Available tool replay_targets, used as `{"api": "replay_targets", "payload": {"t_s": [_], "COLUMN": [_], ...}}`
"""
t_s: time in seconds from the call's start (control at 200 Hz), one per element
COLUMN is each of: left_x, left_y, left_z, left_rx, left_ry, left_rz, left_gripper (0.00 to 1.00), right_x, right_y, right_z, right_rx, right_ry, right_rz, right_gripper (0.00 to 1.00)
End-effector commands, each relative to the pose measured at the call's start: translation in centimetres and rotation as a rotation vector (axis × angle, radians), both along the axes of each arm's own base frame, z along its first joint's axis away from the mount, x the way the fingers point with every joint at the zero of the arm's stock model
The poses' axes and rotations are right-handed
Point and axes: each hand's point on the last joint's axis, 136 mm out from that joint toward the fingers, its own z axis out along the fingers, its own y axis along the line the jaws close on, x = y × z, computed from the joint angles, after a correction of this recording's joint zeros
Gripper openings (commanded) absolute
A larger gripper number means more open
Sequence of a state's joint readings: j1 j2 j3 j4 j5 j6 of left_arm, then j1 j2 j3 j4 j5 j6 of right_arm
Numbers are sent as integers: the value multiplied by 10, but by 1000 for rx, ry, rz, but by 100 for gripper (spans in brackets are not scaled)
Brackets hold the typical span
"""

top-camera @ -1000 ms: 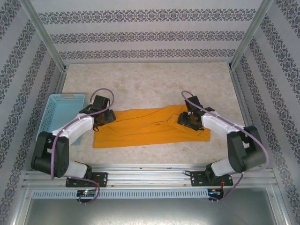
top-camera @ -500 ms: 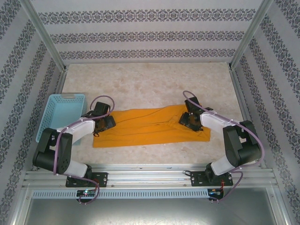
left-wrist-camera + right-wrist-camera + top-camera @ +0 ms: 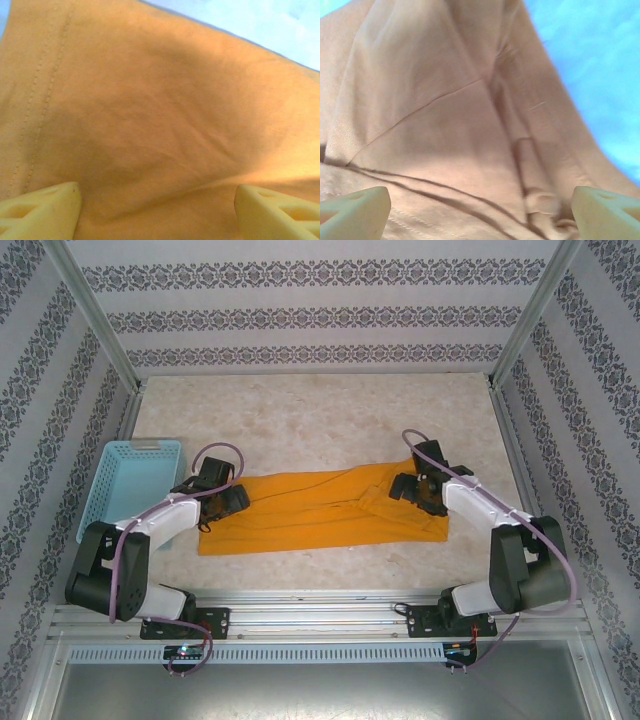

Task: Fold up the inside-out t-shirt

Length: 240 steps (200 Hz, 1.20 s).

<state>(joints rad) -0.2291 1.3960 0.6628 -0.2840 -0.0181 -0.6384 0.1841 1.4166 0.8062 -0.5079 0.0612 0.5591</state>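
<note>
The inside-out t-shirt [image 3: 320, 510] lies folded into a long orange band across the near middle of the table, plain orange side up. My left gripper [image 3: 228, 502] hovers low over its left end. In the left wrist view the yellow fingertips [image 3: 42, 210] stand wide apart over flat cloth [image 3: 160, 125], holding nothing. My right gripper [image 3: 418, 492] is over the shirt's right end. The right wrist view has its fingertips [image 3: 355, 212] spread wide above creased fabric [image 3: 460, 135] with seams and folds, nothing pinched between them.
A light blue plastic basket [image 3: 130, 485] stands at the table's left edge, just beside my left arm. Metal frame posts and patterned walls enclose the table. Bare marbled tabletop [image 3: 320, 420] stretches behind the shirt.
Both grippers have opened and let the shirt go. The right gripper has shifted a little to the right; the left has stayed over the shirt's left end.
</note>
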Motion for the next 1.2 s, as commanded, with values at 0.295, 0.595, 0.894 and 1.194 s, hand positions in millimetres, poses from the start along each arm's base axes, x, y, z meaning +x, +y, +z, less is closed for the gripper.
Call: {"api": "replay_targets", "payload": {"t_s": [0.295,0.595,0.894,1.194], "left_x": [0,-1,-6,-13], "left_y": [3,8,10,30], "left_z": [1,13,16,20], "left_rx": [29,43,46,120], "left_ry": [2,-42,-48,-45], "left_rz": [14,27,28,79], "left_gripper": [82,83,83,84], "right_x": [-3,4,5,-1], "right_y": [-32,-12,6,37], "right_z": [-28,-50,-48,-38], "right_rx": [-163,-73,-18,62], "right_ry": [230,291,254,187], "right_rz": [27,73,122,164], "right_gripper": [94,67,28,0]}}
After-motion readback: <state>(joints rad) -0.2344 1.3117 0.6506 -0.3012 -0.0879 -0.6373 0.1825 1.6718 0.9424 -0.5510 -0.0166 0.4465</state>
